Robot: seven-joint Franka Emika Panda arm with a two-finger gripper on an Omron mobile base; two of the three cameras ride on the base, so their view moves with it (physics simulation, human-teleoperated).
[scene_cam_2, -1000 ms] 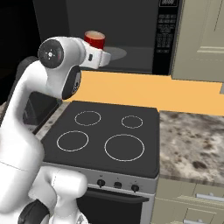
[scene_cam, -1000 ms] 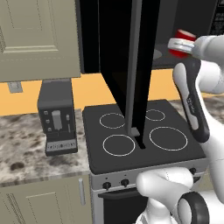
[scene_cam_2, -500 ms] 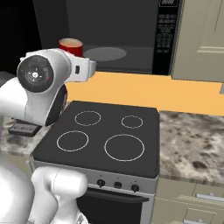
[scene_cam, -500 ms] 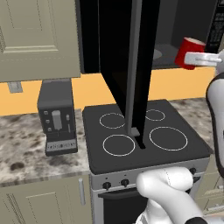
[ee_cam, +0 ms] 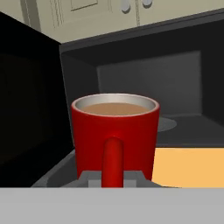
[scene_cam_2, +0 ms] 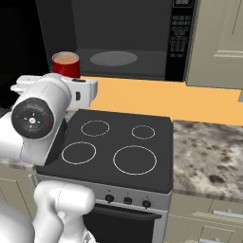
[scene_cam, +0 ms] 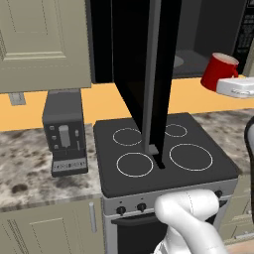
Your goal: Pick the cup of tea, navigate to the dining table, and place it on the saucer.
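Jaws pinched tight on the looped handle of the glossy red cylindrical cup of tea [ee_cam: 114, 138], which stands upright and full of brown tea, held up in the air. From the left: a dark boxy coffee machine [scene_cam: 63, 132] on the speckled marble desk [scene_cam: 30, 168], then the open black microwave door [scene_cam: 144, 64] hanging over the black four-ring stove top [scene_cam: 161, 151], then the cup at the far right, just outside the dark microwave cavity [scene_cam_2: 118, 40].
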